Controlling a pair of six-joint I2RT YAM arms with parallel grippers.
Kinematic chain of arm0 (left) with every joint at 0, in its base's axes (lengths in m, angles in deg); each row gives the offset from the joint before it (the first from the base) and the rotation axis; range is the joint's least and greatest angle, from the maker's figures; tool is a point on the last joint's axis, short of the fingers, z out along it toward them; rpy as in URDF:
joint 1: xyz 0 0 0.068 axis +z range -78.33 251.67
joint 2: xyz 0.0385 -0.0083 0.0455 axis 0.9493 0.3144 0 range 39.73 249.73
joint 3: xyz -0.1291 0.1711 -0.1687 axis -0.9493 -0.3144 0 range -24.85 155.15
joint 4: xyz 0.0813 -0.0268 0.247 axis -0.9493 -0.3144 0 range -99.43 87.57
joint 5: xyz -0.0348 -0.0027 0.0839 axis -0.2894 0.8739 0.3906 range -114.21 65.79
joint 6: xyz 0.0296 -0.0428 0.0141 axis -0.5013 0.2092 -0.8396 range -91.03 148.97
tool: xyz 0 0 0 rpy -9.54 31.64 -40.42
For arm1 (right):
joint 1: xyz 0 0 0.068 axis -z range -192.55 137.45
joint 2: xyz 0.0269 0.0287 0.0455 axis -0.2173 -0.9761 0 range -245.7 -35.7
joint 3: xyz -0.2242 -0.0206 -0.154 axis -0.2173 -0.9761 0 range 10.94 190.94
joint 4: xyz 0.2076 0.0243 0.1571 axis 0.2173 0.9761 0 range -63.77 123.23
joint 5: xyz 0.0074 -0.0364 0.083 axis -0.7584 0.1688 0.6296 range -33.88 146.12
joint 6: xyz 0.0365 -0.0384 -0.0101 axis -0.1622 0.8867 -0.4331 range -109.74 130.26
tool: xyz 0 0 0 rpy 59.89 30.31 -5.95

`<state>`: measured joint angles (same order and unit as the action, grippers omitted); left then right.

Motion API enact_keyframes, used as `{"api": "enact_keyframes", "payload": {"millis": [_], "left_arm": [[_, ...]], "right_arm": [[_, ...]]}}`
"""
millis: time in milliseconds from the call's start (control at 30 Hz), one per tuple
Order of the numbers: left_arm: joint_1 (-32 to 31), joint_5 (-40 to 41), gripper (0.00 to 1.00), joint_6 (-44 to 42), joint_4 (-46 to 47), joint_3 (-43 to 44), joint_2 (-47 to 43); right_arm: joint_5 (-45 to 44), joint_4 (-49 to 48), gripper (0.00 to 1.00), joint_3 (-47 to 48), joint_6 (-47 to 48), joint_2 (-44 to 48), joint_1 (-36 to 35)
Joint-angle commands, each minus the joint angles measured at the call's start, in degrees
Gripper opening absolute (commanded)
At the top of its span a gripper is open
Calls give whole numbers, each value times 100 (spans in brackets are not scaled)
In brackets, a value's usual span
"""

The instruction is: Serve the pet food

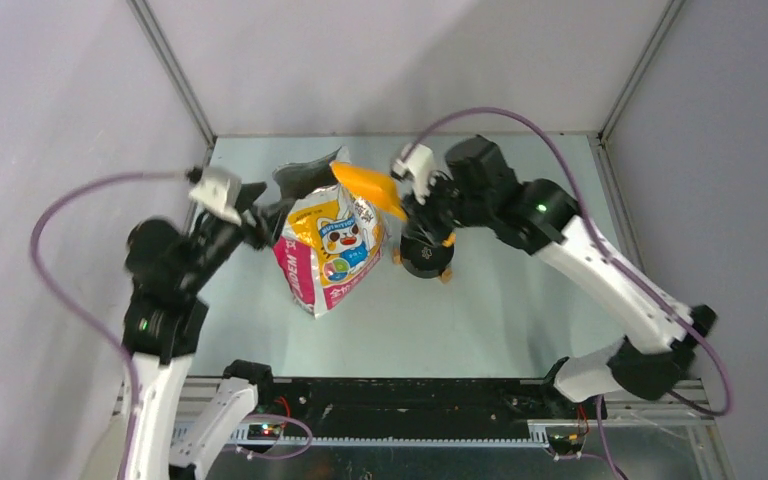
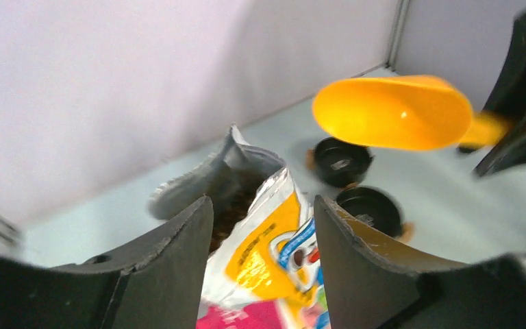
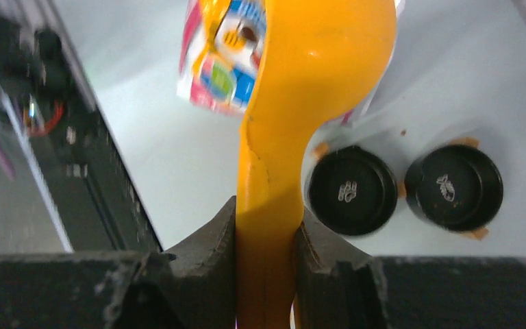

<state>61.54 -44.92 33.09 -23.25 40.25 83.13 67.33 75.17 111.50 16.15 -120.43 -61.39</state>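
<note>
Right gripper (image 3: 266, 219): clenched on the handle of one yellow scoop (image 3: 322, 62), whose hollow is hard to make out. Left gripper (image 2: 264, 226): jaws apart, gripping nothing, just beside the mouth of one cartoon-cat bag (image 1: 330, 250). Pet food (image 2: 231, 205): dark, blurred mass inside that bag's mouth, pieces uncountable. Black bowls (image 3: 353, 190): two, side by side; seen from overhead, one is hidden under the right arm.

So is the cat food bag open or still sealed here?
Open. In the left wrist view the bag's top is spread apart, and brown kibble shows inside the mouth.
</note>
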Motion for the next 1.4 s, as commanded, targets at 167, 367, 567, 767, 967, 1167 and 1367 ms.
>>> {"api": "enact_keyframes", "payload": {"millis": [167,367,567,767,967,1167,1367], "left_arm": [[-1105,-912,72,-6247,-840,-389,-1285],[-3213,405,75,-7070,-293,-338,-622],[-4791,1621,73,-7835,1324,-987,68],[-5372,2346,63,-8335,2030,-1223,584],[-5412,2657,55,-8754,2536,-1153,1113],[-5404,2635,33,-8905,1756,-885,1258],[-5403,2502,1,-8821,1547,-825,1437]], "right_arm": [[1950,1613,0,-718,826,774,851],[2051,1513,0,-701,605,865,832],[2148,1479,0,-776,636,871,776],[2111,1415,0,-967,669,1034,629],[2048,1360,0,-1173,803,1281,592],[1990,1331,0,-1292,868,1435,582],[1795,1222,3,-1357,696,1595,784]]}}
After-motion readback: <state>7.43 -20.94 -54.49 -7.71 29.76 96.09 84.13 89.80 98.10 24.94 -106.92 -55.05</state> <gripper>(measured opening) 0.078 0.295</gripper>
